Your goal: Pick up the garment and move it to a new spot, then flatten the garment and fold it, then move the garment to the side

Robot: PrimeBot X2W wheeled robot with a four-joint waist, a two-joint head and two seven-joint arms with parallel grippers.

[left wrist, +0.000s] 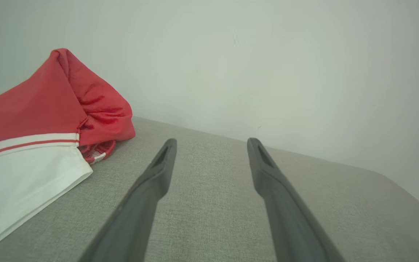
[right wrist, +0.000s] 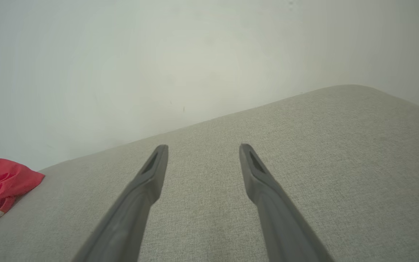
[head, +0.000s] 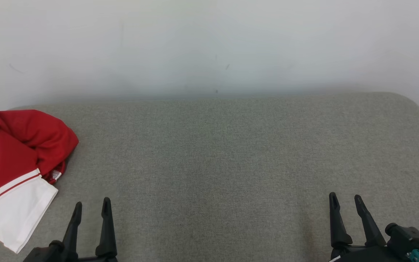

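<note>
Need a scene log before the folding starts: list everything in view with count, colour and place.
garment: one, red with a white panel and a thin red-and-white stripe; crumpled at the left end of the surface, apart from both pincers.
fabric-covered surface: one, grey, with rounded far corners; it carries the garment.
wall: one, off-white; right behind the surface.
left pincer: one, dark, open; lower left, beside the garment's white panel without touching it.
right pincer: one, dark, open; lower right, over bare fabric.
teal part: one; on the right wrist, bottom right corner.
</note>
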